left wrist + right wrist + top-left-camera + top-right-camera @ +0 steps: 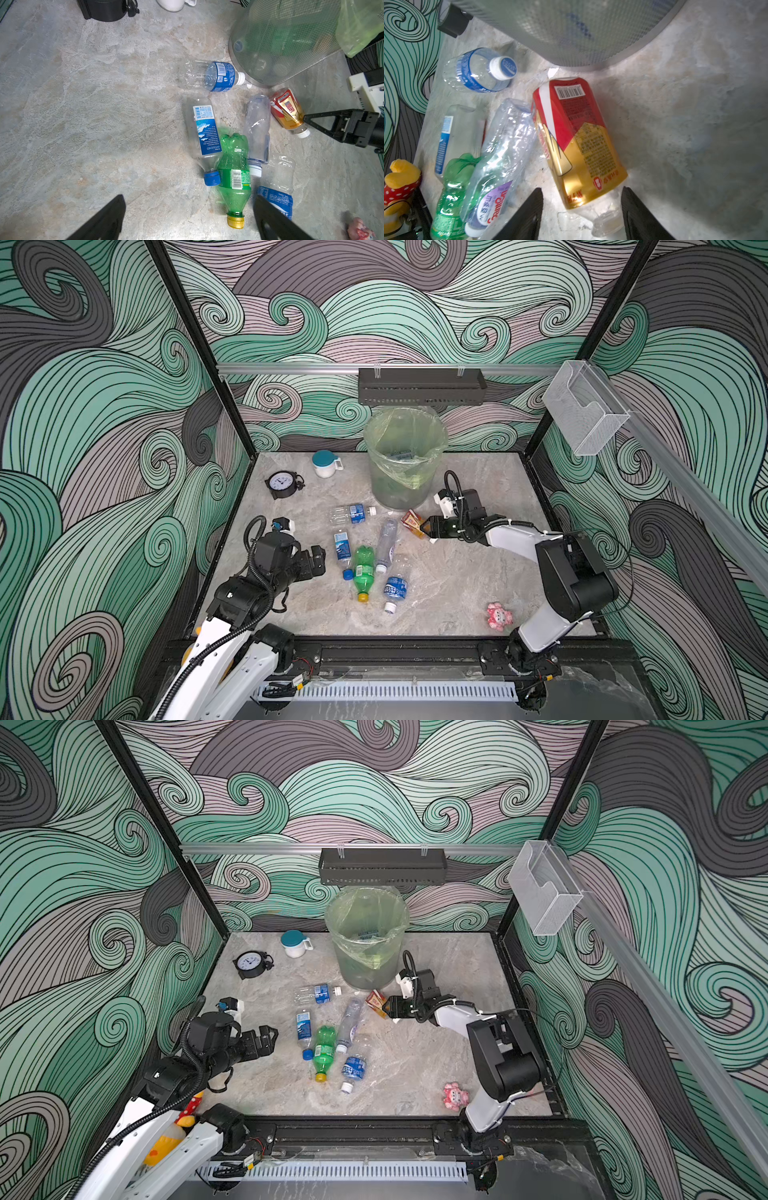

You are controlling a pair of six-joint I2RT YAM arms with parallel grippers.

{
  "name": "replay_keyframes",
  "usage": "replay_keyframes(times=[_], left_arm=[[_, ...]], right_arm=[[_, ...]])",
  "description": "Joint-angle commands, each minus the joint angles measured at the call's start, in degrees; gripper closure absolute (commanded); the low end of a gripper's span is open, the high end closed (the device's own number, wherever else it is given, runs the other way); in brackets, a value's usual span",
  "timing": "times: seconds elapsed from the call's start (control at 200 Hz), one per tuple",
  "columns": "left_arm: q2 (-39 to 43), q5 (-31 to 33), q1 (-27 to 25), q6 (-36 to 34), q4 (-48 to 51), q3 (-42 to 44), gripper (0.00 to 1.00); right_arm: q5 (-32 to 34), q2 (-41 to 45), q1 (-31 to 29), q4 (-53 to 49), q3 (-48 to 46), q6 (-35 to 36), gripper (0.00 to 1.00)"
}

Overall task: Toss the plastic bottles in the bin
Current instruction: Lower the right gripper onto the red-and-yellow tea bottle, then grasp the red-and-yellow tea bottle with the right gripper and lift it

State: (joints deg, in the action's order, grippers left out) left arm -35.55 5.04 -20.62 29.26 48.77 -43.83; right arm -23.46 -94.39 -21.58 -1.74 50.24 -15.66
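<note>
Right wrist view shows the right gripper (581, 188), jaws parted and unclamped, straddling the capped neck of the red-and-gold labelled bottle (577, 135), whose long axis runs away toward the foot of the bin (571, 31); in a top view that bottle (412, 522) lies just right of centre, far from the open left gripper (319, 559).

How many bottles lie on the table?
6: clear bottle by bin; red bottle at right tool; square bottle, green bottle, crumpled bottle, squashed bottle clustered centrally. Bin may hide more.
</note>
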Motion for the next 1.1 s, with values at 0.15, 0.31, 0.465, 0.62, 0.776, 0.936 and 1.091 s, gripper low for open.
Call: replay_keyframes(times=[0.15,0.31,0.465,0.62,0.776,0.936,1.091], left_arm=[[-0.9,-1.1,0.5,0.8,-1.4,-0.1,0.03],[-0.9,-1.3,0.6,0.9,-1.6,0.0,0.03],[-0.2,-0.8,0.5,1.0,-1.1,0.1,0.03],[0.7,-0.3,0.6,1.3,-0.8,0.5,0.03],[0.8,-0.3,0.6,1.2,-0.9,0.6,0.03],[0.5,-0.2,0.6,1.3,-1.1,0.8,0.03],[0.5,-0.2,0.5,1.3,-1.2,0.9,0.03]], right_arm=[[11.7,3.5,-5.4,-6.3,2.2,5.8,0.22],[12.2,-0.8,-5.8,-6.7,5.8,7.6,0.21],[10.6,-5.4,-7.2,-5.6,8.2,9.2,0.20],[10.9,-8.4,-9.4,-5.2,10.1,9.6,0.20],[14.4,-11.3,-10.6,-6.2,12.5,8.4,0.26],[18.5,-13.0,-11.4,-7.1,13.1,7.7,0.30],[20.6,-13.3,-11.8,-7.7,12.7,7.9,0.31]])
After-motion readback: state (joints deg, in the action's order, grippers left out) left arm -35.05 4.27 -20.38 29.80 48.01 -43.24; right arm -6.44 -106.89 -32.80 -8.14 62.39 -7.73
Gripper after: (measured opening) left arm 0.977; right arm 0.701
